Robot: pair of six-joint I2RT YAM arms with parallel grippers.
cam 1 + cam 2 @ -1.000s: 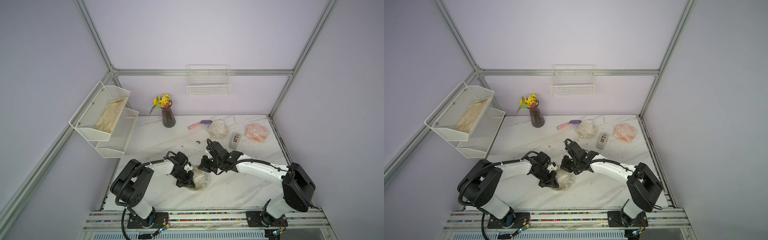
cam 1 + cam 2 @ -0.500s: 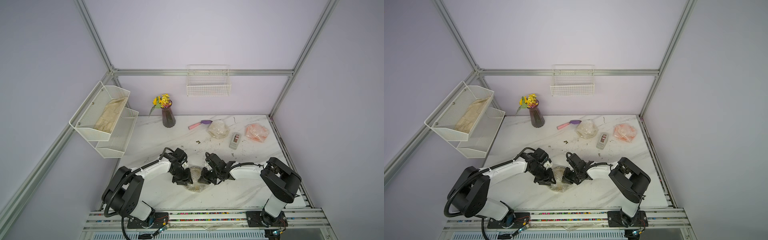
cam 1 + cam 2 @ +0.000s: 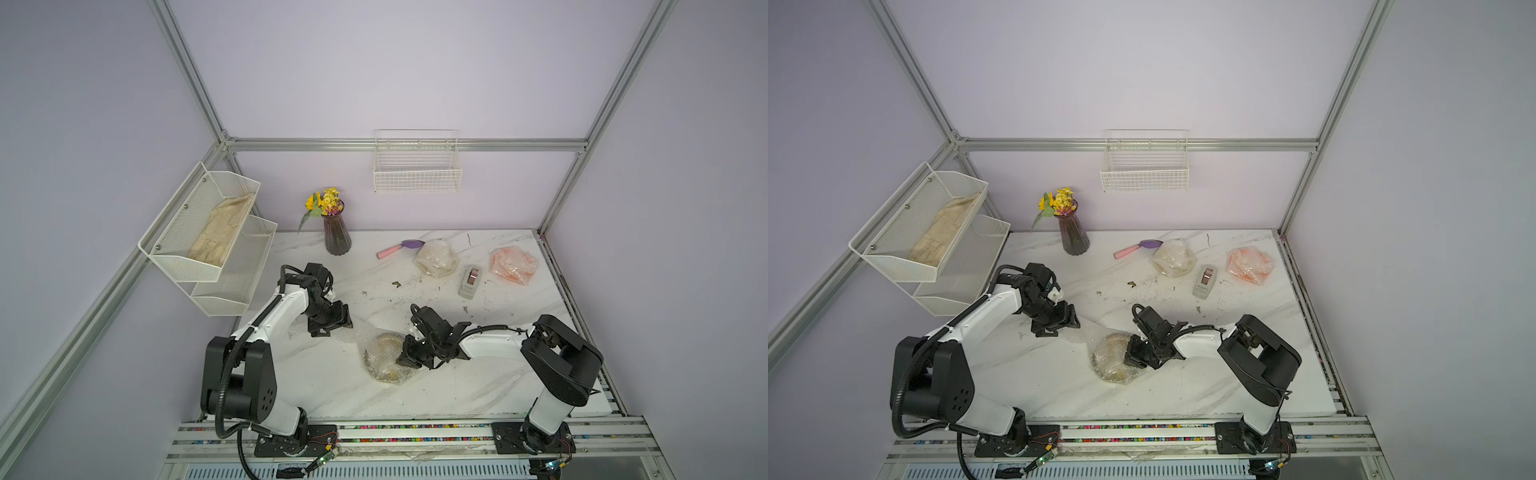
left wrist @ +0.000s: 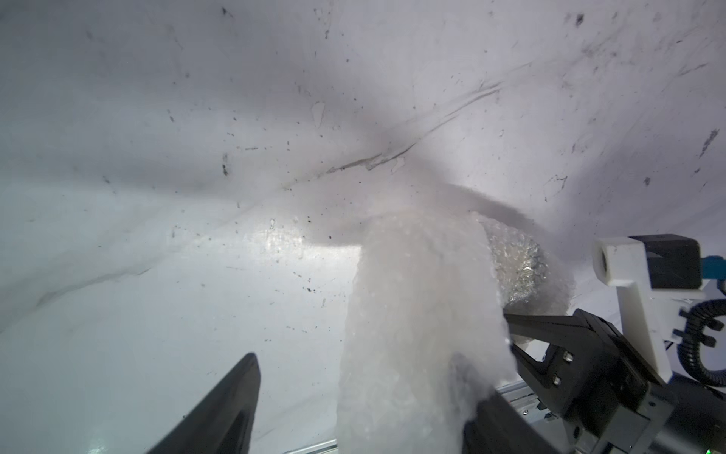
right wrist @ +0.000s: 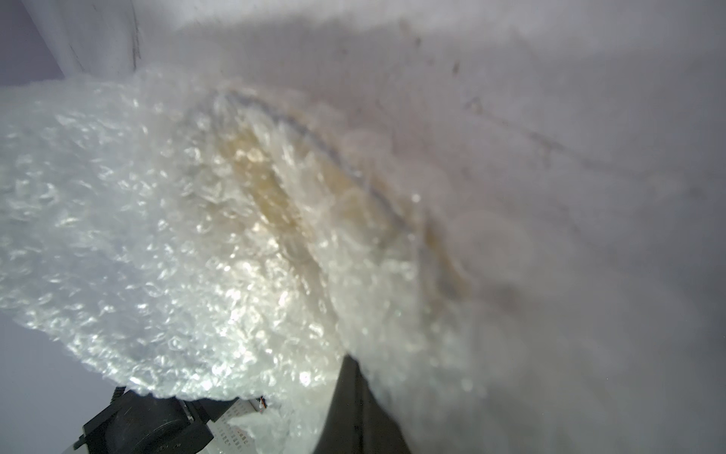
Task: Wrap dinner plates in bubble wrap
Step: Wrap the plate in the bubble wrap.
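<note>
A yellow dinner plate with a dark rim (image 3: 384, 353) (image 3: 1111, 353) lies near the table's front under crinkly bubble wrap (image 3: 365, 336) (image 5: 176, 236). My right gripper (image 3: 409, 357) (image 3: 1136, 353) (image 5: 353, 365) is shut on the bubble wrap at the bundle's right edge. My left gripper (image 3: 332, 326) (image 3: 1059, 324) (image 4: 353, 389) is open, back-left of the bundle; a loose strip of wrap (image 4: 416, 314) still drapes over one finger. At the back sit a wrapped cream plate (image 3: 435, 258) and a wrapped orange plate (image 3: 512, 265).
Between the two back bundles stands a grey tape dispenser (image 3: 469, 281). A vase of flowers (image 3: 336, 237) and a pink-handled scoop (image 3: 399, 248) are at the back. A white wire rack (image 3: 174, 257) holding a beige cloth overhangs the table's left edge. Dark crumbs dot the middle.
My left gripper has opened, let go of the wrap and pulled back-left off the bundle. My right gripper came down toward the front onto the bundle's right edge, staying shut.
</note>
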